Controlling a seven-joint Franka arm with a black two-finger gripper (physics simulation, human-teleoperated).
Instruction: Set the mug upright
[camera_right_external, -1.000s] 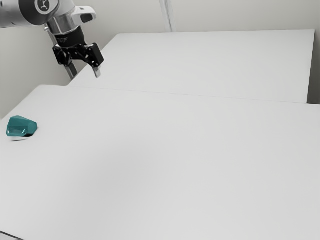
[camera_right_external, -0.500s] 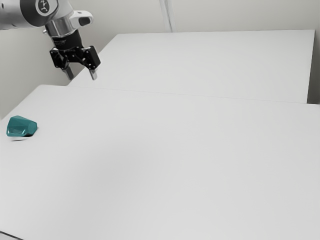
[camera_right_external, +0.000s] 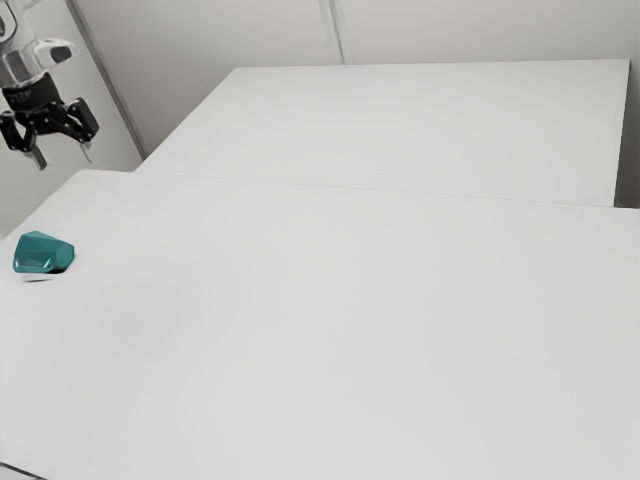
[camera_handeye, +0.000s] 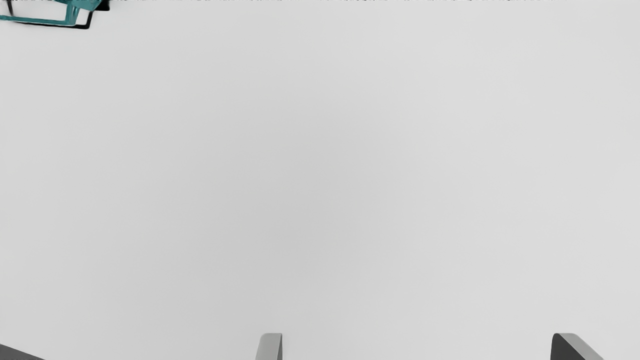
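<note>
Mug (camera_right_external: 44, 253) is seen tipped on its side on the desk (camera_right_external: 350, 300), at 9 o'clock in the exterior view. Not upright, so the goal isn't met as things lie.

Hand (camera_right_external: 63, 160) is seen raised at about 10 o'clock in the same view, clear of the mug; mug sits at roughly 6 o'clock from it there. Hand is wide: fingers (camera_handeye: 270, 347) are spread well apart, nothing gripped.

Step, as judged: grip on the mug still to be gained; approach and alignment are in hand. Next move: hand to be shifted over the mug and lined up, then lowered with fingers kept wide until the body or handle is straddled. After the grip, the mug should be rotated onto its base and released only once that base is flat. If closed off-centre, the body could be rolled or pushed away.

View differences: from the exterior view, the mug's whole tapered body and the hand's height over the desk can be read. From the wrist view, the handle (camera_handeye: 40, 21) is made out as an angular loop, with its shadow (camera_handeye: 77, 27) alongside; the body is cropped there. Handle is placed well outside the finger gap, nearer the left finger. Exact mouth direction can't be told.
</note>
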